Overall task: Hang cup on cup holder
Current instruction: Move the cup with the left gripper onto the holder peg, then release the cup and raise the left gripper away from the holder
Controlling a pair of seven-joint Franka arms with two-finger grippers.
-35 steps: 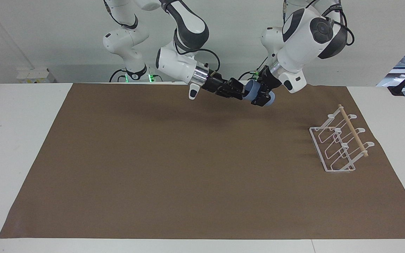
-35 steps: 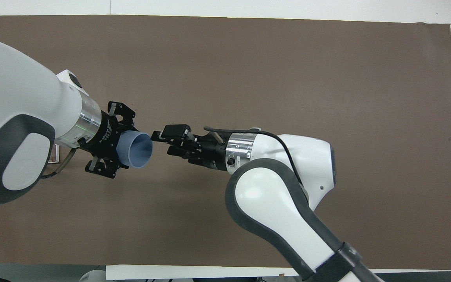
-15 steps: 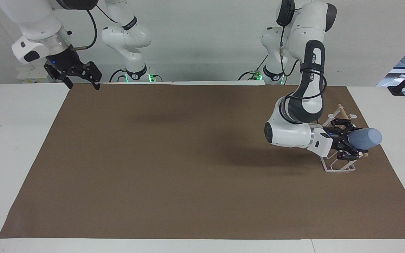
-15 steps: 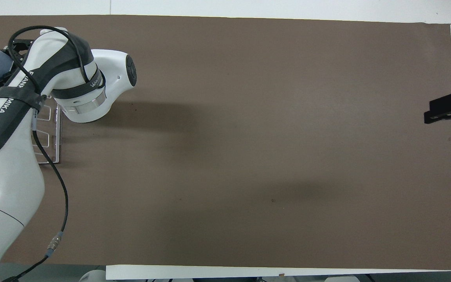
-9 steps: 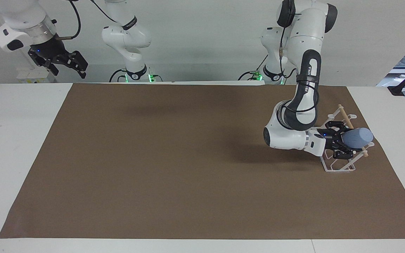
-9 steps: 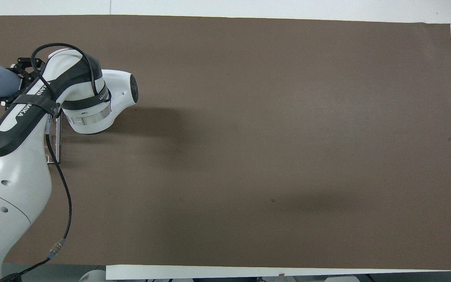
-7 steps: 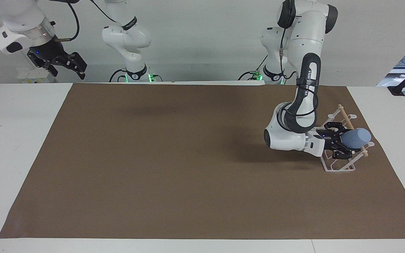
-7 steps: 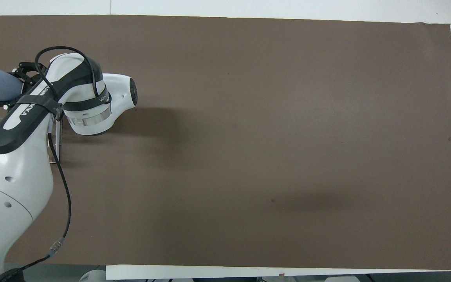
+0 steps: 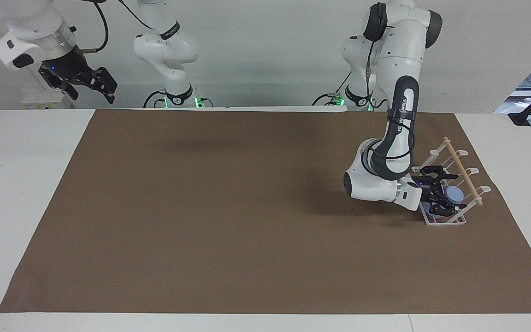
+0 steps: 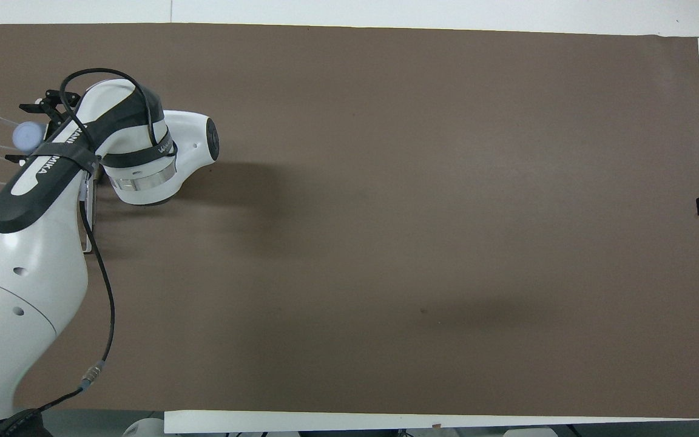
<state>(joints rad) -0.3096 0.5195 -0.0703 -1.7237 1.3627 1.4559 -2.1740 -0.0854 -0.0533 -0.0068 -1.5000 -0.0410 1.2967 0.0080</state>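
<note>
— where's the cup [image 9: 454, 193]?
— on the cup holder [image 9: 440, 220], upturned over a prong, base up, under the wooden dowel [image 9: 463, 171]. at the left arm's end of the desk [image 9: 16, 184], on the brown mat [image 9: 247, 207], close to the mat's edge.
— and the left gripper [image 9: 441, 192]?
— low over the holder, right at the cup. fingers spread wide, one on each side of the cup, no pinch visible.
— the right gripper [image 9: 91, 84]?
— up in the air over the desk's corner at the right arm's end, waiting. fingers spread apart, nothing between them.
</note>
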